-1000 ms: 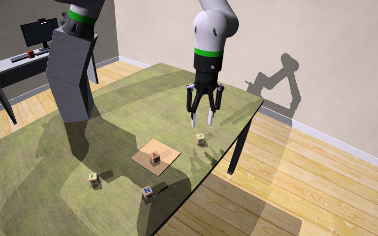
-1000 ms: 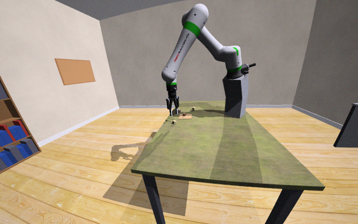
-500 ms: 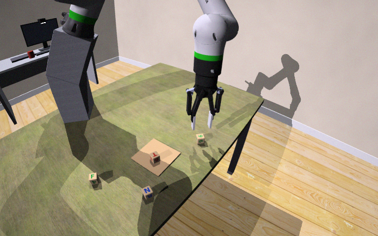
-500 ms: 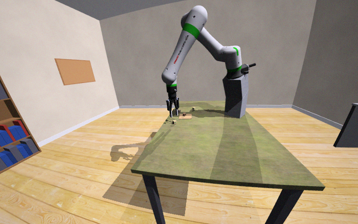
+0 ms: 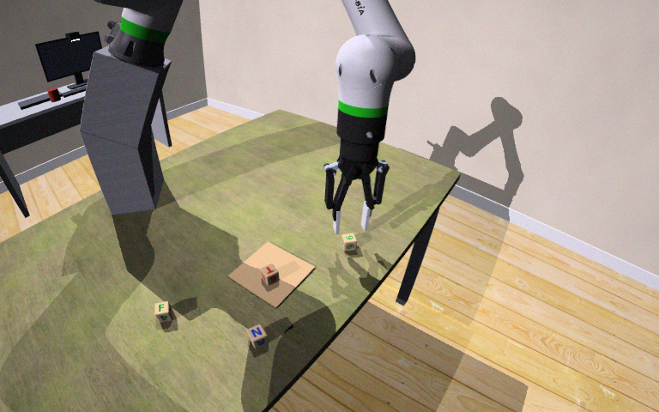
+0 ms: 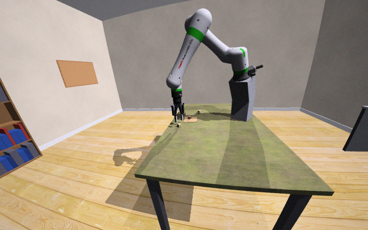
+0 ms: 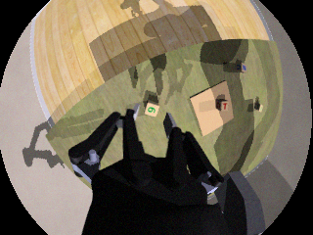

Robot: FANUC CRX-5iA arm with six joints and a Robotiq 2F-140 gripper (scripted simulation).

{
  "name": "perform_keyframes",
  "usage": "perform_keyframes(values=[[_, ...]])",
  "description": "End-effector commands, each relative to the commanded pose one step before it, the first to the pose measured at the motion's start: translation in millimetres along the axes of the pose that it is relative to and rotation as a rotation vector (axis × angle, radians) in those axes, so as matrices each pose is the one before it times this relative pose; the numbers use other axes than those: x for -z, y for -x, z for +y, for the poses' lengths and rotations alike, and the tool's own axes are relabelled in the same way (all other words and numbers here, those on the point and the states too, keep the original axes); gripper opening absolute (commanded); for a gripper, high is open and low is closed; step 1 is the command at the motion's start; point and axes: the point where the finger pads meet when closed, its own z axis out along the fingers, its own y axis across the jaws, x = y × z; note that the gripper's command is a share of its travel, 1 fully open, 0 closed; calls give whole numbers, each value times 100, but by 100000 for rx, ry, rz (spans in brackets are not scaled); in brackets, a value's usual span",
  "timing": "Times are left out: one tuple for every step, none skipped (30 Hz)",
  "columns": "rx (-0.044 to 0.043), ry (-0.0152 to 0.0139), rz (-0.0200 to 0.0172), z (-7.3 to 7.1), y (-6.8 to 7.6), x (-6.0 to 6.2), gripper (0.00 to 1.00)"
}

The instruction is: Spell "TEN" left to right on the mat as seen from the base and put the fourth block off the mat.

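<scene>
Block with a green F (image 5: 162,312) (image 6: 199,111) (image 7: 259,107), at the far left of the top view, is set off the mat towards eight o'clock. If this F were taken for an E, the word would be misspelt; no E can be made out on the faces shown, though small or hidden faces may bear one.

Block with a blue N (image 5: 256,336) (image 6: 184,114) (image 7: 242,68) lies near six o'clock of the mat, partly shaded. A poor grasp could be caused by the shadow's disguise of its edges.

Mat (image 5: 250,274) (image 6: 190,121) (image 7: 205,119): the block with a red T (image 5: 269,275) (image 6: 189,117) (image 7: 222,105) is borne near its middle. Room for three blocks may be left short unless this one is shifted; a low fingertip could drag or fold the thin sheet.

Block with a green 6 or 9 (image 5: 348,242) (image 6: 178,125) (image 7: 152,110) is seen off the mat towards two o'clock. Should it be required for the E, a turn onto another face would be called for, and rolling may be risked.

Gripper (image 5: 350,229) (image 6: 178,120) (image 7: 152,114): its fingers are held partly spread, with nothing pinched, near that numbered block. By an off-centre descent, the block could be struck and pushed towards the table edge.
</scene>
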Motion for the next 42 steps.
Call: perform_keyframes(values=[[-1, -21, 28, -29, -28, -560, 40], [0, 0, 0, -2, -1, -125, 40], [0, 0, 0, -3, -1, -118, 40], [0, 0, 0, -3, -1, -111, 40], [0, 0, 0, -2, -1, -103, 40], [0, 0, 0, 0, 0, 0, 40], [0, 0, 0, 0, 0, 0, 40], [0, 0, 0, -2, -1, -96, 40], [0, 0, 0, -2, -1, -87, 40], [0, 0, 0, -2, -1, -79, 40], [0, 0, 0, -2, -1, -71, 40], [0, 0, 0, -1, -1, -62, 40], [0, 0, 0, -1, -1, -54, 40], [0, 0, 0, -1, 0, -46, 40], [0, 0, 0, -1, 0, -38, 40], [0, 0, 0, -1, 0, -31, 40], [0, 0, 0, 0, 0, -24, 40], [0, 0, 0, 0, 0, -18, 40], [0, 0, 0, 0, 0, -13, 40], [0, 0, 0, 0, 0, -8, 40], [0, 0, 0, 0, 0, -4, 40], [0, 0, 0, 0, 0, -2, 40], [0, 0, 0, 0, 0, 0, 40], [0, 0, 0, 0, 0, 0, 40], [0, 0, 0, 0, 0, 0, 40], [0, 0, 0, 0, 0, 0, 40], [0, 0, 0, 0, 0, 0, 40], [0, 0, 0, 0, 0, 0, 40], [0, 0, 0, 0, 0, 0, 40], [0, 0, 0, 0, 0, 0, 40], [0, 0, 0, 0, 0, -1, 40], [0, 0, 0, 0, 0, -9, 40], [0, 0, 0, 0, 0, -22, 40], [0, 0, 0, 0, 0, -40, 40], [0, 0, 0, 0, 0, -61, 40], [0, 0, 0, 0, 0, -84, 40], [0, 0, 0, 0, 0, -108, 40], [0, 0, 0, 0, 0, -132, 40], [0, 0, 0, 0, 0, -154, 40], [0, 0, 0, 0, 0, 0, 40], [0, 0, 0, 0, 0, 0, 40], [0, 0, 0, 0, 0, -175, 40]])
